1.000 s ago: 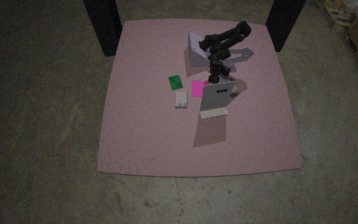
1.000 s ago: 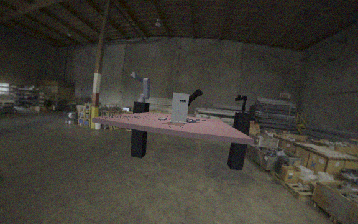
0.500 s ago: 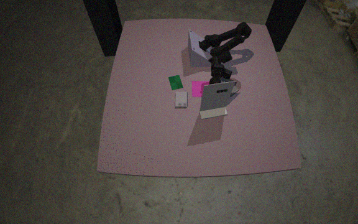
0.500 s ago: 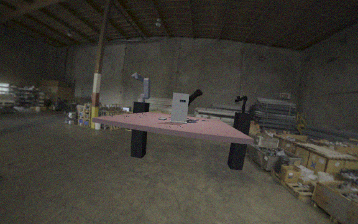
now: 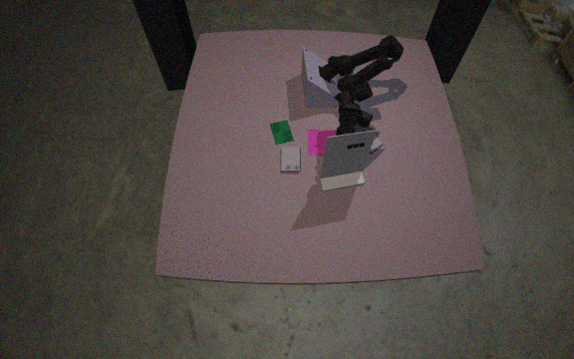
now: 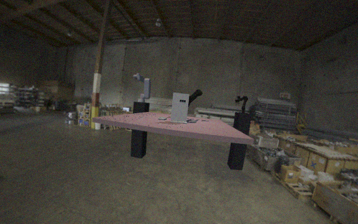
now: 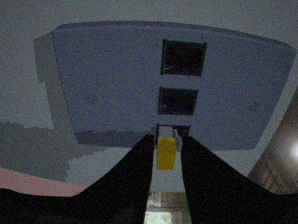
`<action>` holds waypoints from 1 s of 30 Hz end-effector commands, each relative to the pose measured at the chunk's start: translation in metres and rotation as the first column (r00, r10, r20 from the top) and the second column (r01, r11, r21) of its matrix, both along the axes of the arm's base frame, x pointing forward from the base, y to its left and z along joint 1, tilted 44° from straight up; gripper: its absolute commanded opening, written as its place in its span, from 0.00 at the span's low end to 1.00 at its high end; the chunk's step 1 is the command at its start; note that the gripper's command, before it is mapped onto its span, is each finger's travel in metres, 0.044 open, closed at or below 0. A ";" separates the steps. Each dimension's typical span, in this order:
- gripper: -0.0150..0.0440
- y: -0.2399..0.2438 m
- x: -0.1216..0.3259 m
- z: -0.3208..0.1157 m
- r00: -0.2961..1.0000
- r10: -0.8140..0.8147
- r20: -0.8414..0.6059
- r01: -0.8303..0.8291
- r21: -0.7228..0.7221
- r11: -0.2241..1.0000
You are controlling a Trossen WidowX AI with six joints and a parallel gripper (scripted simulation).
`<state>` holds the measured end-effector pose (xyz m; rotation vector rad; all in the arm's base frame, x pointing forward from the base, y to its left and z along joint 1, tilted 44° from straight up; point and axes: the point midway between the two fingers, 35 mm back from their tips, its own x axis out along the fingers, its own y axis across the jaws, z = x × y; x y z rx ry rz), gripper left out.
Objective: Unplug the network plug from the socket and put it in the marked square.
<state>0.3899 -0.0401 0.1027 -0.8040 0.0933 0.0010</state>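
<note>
- Top: the arm (image 5: 354, 82) reaches from the table's (image 5: 247, 224) far edge down behind the upright panel (image 5: 349, 156); the panel hides the gripper and plug.
- Exterior: only the panel's (image 6: 179, 106) back shows.
- Wrist: the gripper (image 7: 166, 156) is closing around the yellow plug (image 7: 165, 152), seated in the lowest socket; fingertips blurred.
</note>
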 end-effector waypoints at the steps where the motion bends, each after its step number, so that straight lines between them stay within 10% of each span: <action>1: 0.33 0.000 0.000 0.000 1.000 -0.001 -0.001 0.001 0.001 1.000; 30: 0.25 -0.002 -0.011 -0.001 1.000 -0.001 -0.001 0.001 0.001 1.000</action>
